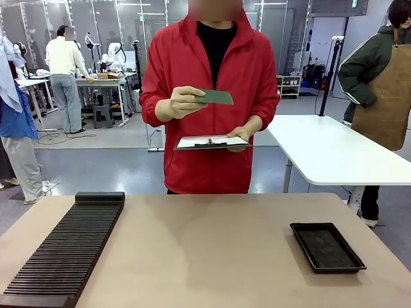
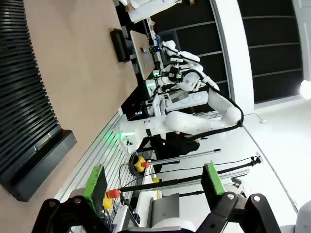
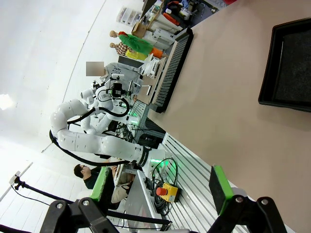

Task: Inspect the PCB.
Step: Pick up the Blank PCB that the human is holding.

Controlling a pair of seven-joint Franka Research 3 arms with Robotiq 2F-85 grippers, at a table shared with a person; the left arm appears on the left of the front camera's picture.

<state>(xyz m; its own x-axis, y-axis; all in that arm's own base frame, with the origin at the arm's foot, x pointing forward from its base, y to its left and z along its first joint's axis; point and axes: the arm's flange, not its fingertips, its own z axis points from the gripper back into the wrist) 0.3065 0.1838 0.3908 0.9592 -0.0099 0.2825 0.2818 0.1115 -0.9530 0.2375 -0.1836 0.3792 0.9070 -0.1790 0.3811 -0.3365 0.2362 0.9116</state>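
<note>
Across the table from you, the person holds the circuit board at chest height, pinched at one end in a raised hand. The person's other hand carries a clipboard just below the board. On the table lie a slotted black rack and a shallow black tray, well apart. The robot's left hand and the robot's right hand are both spread wide, gripping nothing.
</note>
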